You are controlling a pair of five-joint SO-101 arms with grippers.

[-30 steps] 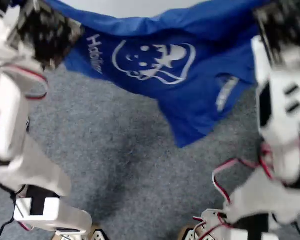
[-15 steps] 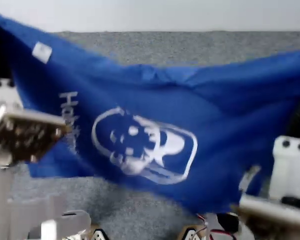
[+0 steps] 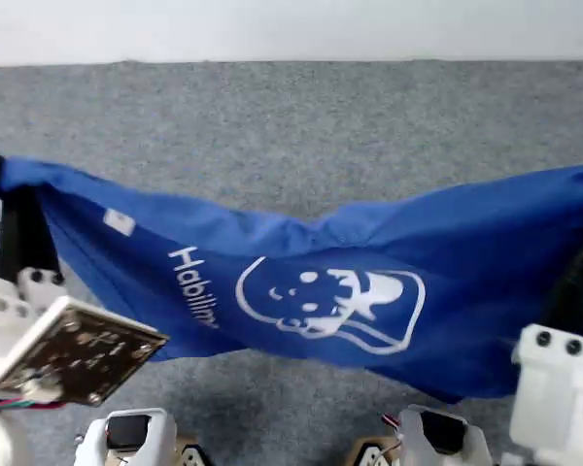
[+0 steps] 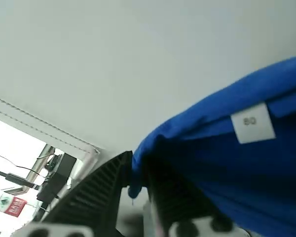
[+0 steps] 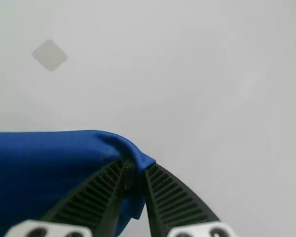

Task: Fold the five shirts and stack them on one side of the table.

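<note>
While left end effector (image 4: 138, 170) and right end effector (image 5: 134, 174) pinch shirt (image 3: 447, 252), edge cropped.

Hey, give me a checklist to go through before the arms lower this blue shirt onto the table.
1. Left end effector gripping the blue shirt: ok, the cloth edge is pinched in it.
2. Right end effector gripping the shirt: ok, a corner is clamped.
3. Shirt spread between the two arms: ok, with a slight sag in the middle.
4. Print facing up: ok, it shows in the high view.
5. Table under the shirt free of things: cannot tell, the cloth hides it.
</note>
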